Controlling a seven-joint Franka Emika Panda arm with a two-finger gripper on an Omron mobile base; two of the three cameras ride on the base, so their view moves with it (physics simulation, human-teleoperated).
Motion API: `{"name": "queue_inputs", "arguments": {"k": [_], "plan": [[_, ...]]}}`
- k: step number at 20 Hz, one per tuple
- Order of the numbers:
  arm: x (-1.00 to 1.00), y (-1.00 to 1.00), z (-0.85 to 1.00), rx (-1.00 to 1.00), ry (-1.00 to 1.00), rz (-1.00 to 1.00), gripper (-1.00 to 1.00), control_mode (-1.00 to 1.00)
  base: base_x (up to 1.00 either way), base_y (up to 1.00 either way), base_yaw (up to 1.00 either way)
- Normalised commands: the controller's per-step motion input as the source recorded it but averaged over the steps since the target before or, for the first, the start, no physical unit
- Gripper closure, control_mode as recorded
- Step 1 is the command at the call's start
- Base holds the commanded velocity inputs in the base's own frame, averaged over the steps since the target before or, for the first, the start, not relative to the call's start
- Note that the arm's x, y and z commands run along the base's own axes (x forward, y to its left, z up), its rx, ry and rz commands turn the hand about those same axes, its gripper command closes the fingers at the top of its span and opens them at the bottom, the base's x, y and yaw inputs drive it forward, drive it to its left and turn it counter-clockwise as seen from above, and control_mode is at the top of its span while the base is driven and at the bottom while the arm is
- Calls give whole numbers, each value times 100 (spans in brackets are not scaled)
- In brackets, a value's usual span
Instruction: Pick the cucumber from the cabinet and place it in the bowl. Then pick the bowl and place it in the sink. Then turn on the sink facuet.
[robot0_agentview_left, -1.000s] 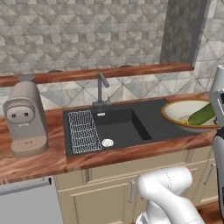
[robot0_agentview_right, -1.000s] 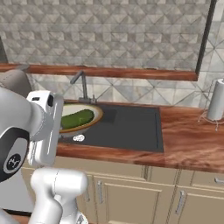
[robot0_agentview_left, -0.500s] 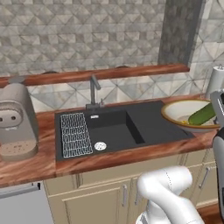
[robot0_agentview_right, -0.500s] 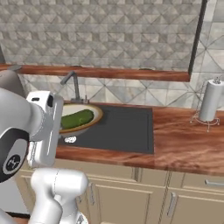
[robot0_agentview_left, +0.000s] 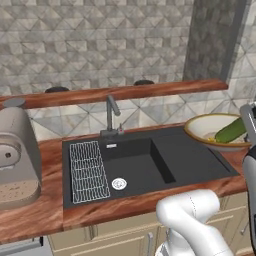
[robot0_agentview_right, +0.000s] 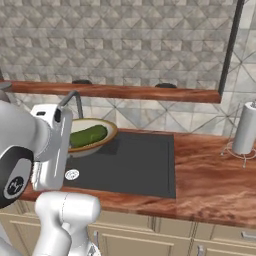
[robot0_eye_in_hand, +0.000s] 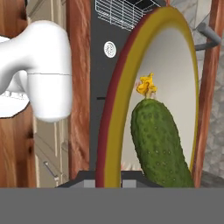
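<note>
hand view is showing the cucumber (robot0_eye_in_hand: 159, 142) lying in the bowl (robot0_eye_in_hand: 114, 109), which is hanging over the sink (robot0_agentview_left: 150, 162). we're judging this as the carry step; lowering it into the basin is coming next. gripper fingers are being cut off, so i cannot tell their grip.

The cucumber (robot0_agentview_left: 230, 132) lies in the bowl (robot0_agentview_left: 204, 128), over the sink's (robot0_agentview_left: 190, 160) right part. The faucet (robot0_agentview_left: 111, 116) stands behind the sink; a rack (robot0_agentview_left: 88, 171) lies in its left.
</note>
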Motion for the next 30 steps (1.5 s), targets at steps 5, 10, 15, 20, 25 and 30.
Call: {"name": "queue_inputs", "arguments": {"k": [5,10,15,20,25,30], "plan": [[0,0,0,0,0,0,100,100,35,-16,0],[0,0,0,0,0,0,100,100,43,-3,0],[22,0,-15,1,4,6,100,-100,33,0,4],[72,0,-80,1,15,33,100,-100,0,0,0],[99,18,-86,0,8,48,100,-100,0,0,0],[100,29,-78,0,0,44,100,-100,0,0,0]]}}
